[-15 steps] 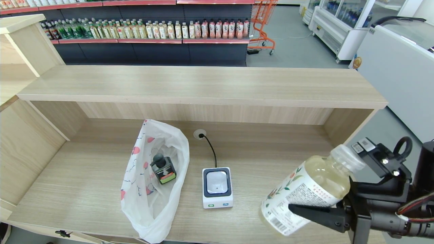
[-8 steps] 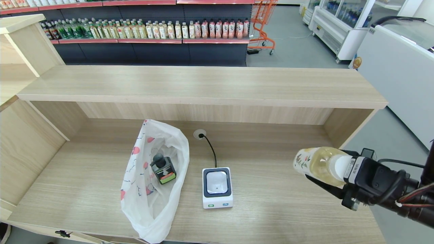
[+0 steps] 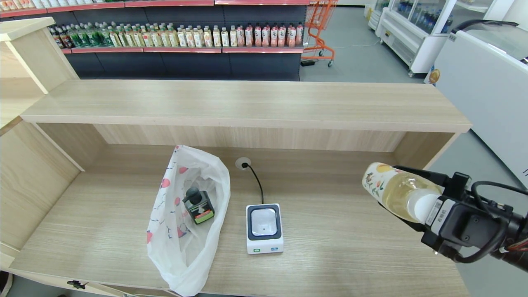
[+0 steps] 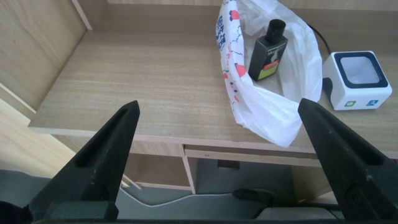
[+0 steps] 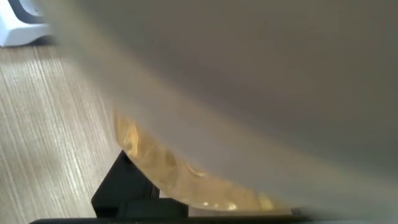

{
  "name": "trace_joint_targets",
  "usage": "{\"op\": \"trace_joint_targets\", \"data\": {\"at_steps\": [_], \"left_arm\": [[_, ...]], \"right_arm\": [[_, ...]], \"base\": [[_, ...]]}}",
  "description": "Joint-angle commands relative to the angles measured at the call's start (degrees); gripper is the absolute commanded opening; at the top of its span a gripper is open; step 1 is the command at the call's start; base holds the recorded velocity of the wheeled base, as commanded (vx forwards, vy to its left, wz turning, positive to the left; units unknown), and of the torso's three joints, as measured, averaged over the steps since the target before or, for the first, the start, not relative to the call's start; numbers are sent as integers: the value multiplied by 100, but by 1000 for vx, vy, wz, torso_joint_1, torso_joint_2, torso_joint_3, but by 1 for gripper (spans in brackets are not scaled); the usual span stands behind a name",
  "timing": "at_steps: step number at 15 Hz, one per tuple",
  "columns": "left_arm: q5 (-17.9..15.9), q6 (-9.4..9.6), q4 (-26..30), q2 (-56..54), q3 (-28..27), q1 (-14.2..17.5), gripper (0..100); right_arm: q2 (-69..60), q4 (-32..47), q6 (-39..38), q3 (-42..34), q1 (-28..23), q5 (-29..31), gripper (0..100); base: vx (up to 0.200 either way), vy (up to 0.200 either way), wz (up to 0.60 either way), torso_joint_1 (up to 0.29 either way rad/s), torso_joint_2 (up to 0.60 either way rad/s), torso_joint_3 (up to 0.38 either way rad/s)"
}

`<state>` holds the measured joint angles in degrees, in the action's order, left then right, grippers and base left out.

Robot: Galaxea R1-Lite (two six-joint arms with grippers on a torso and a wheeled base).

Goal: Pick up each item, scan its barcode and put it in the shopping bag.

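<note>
Matte black right gripper (image 3: 387,185) with slim tapered fingers (image 3: 420,173); boxy black wrist housing (image 3: 466,227), white printed sticker (image 3: 438,212) (barcode-like), thin looping black cable (image 3: 491,189). Left gripper (image 4: 219,109): two broad black wedge-shaped fingers (image 4: 106,162).

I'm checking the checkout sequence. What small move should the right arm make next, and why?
Probably carry the bottle left toward the scanner, barcode turned to its window: the right gripper holds it sideways, well right of the scanner, above the counter.
</note>
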<state>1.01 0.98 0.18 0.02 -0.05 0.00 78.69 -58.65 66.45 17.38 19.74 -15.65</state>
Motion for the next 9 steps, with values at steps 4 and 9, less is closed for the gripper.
{"op": "trace_joint_targets", "data": {"at_steps": [4,9], "left_arm": [[4,8,-1,-2,-4,0,100],[4,-10,-1,-2,-4,0,100]], "right_arm": [[-354,11,483,-104,408,36,0],[-302,47,755,-95,988,168,0]], "base": [[0,0,0,0,0,0],[0,120,0,-1,0,2]]}}
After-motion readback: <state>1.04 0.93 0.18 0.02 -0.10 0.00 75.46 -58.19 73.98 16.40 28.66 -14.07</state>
